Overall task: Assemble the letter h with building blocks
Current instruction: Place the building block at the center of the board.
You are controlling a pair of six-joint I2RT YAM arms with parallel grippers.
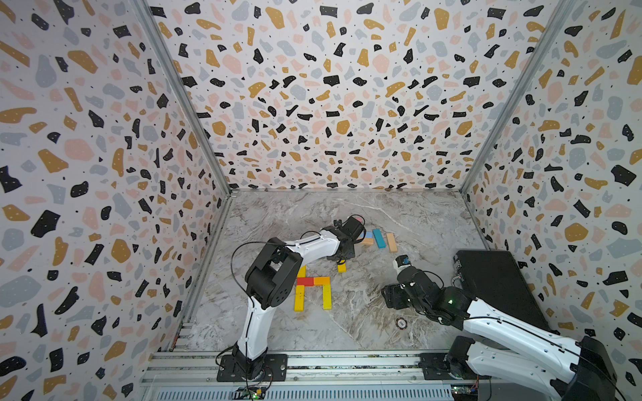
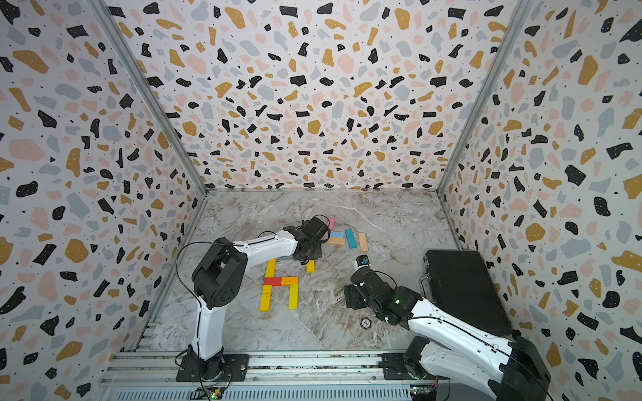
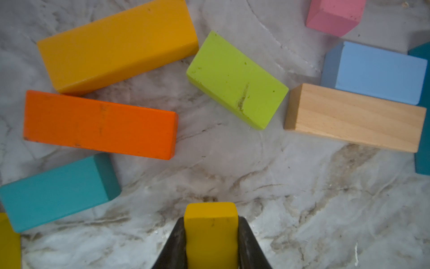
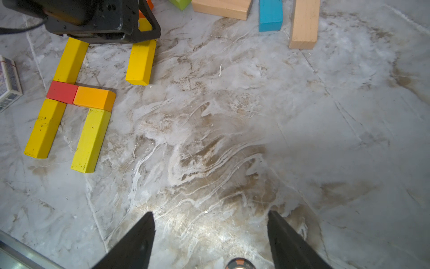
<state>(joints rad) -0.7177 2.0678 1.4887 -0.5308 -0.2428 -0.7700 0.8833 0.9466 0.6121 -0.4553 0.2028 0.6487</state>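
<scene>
My left gripper (image 3: 211,218) is shut on a long yellow block (image 3: 211,237), held low over the marble floor just behind a flat figure of blocks. That figure shows in both top views: a yellow bar (image 1: 301,271), a red block (image 1: 305,281), an orange block (image 1: 321,280), and two yellow legs (image 1: 299,298) (image 1: 327,297). Loose blocks lie beyond the held one: amber (image 3: 118,45), orange (image 3: 100,124), teal (image 3: 58,192), green (image 3: 236,80), plain wood (image 3: 354,117), light blue (image 3: 377,72), pink (image 3: 335,16). My right gripper (image 4: 210,213) stands open and empty to the figure's right.
A black case (image 1: 500,288) lies along the right wall. A poker chip (image 1: 401,323) sits on the floor below my right gripper. A small printed box (image 4: 8,83) lies left of the figure. Patterned walls close in three sides.
</scene>
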